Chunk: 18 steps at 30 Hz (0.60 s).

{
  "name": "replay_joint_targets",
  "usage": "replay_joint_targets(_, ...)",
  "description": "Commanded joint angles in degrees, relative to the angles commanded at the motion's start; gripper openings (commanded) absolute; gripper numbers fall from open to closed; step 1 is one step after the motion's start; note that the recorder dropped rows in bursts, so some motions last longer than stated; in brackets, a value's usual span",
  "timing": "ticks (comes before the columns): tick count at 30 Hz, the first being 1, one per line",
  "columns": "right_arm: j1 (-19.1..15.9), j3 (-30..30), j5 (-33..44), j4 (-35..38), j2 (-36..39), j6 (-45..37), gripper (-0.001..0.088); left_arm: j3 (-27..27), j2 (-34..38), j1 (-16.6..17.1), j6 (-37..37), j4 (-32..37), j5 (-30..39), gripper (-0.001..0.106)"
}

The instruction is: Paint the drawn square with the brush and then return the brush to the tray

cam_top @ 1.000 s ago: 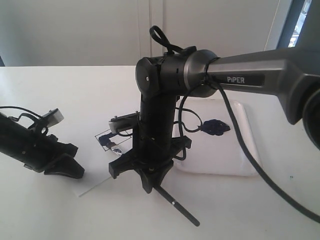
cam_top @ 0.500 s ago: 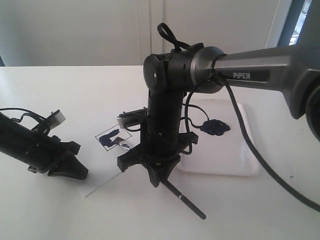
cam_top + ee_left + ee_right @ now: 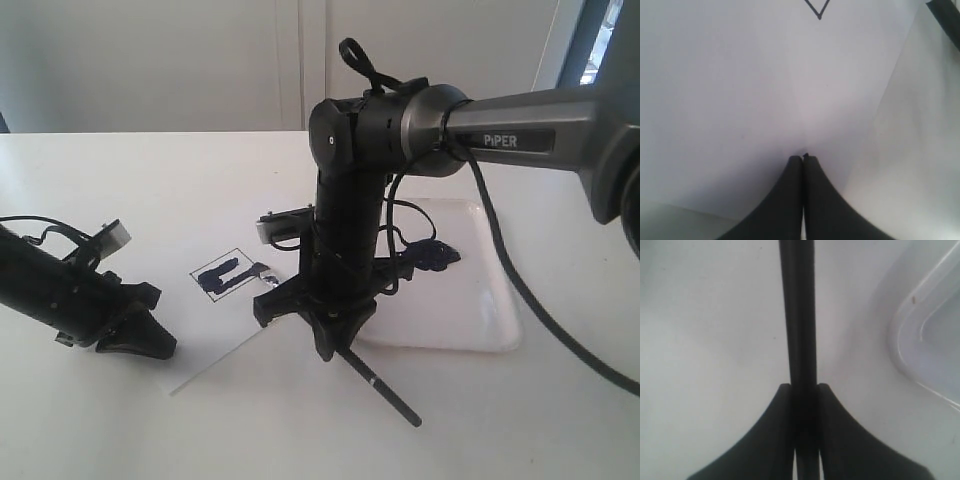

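Black plastic jaws of the right gripper (image 3: pixel 333 348) are nearly closed and clamp the thin black handle of the brush (image 3: pixel 385 390). In the right wrist view the handle (image 3: pixel 797 315) runs straight out from between the two fingers of this gripper (image 3: pixel 805 387), pressed on both sides. The gripper points down over the middle of the tabletop (image 3: pixel 130 190), and the free end of the handle slants out below it toward the near side. The bristle end is hidden behind the gripper, so I cannot tell where it sits.

The left gripper (image 3: pixel 158 346) is closed, its two fingers meeting tip to tip (image 3: pixel 803 159) with nothing between them. Its tips are low at the left edge of the paper (image 3: pixel 205 365), but whether they touch it is unclear.

Counted: two grippers, one brush, one tray, one sheet of paper, one square.

The square (image 3: pixel 228 275) is drawn on the paper near the middle of the tabletop, just left of the right gripper, with dark blue paint smeared inside. One corner of it (image 3: pixel 818 7) shows in the left wrist view. The tray (image 3: pixel 480 300) is white and glossy. It lies on the right side of the tabletop, beside the paper, with one dark paint blob (image 3: pixel 435 252) near its middle. A rounded corner of the tray (image 3: pixel 925 340) shows close beside the brush handle.
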Motion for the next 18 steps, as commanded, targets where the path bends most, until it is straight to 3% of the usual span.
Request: replay_joint_targets(18, 4.26, 0.0, 0.0, 0.22, 0.0, -1.63, 0.0, 0.0, 0.0, 0.0, 0.0, -0.01, -0.1, 0.0)
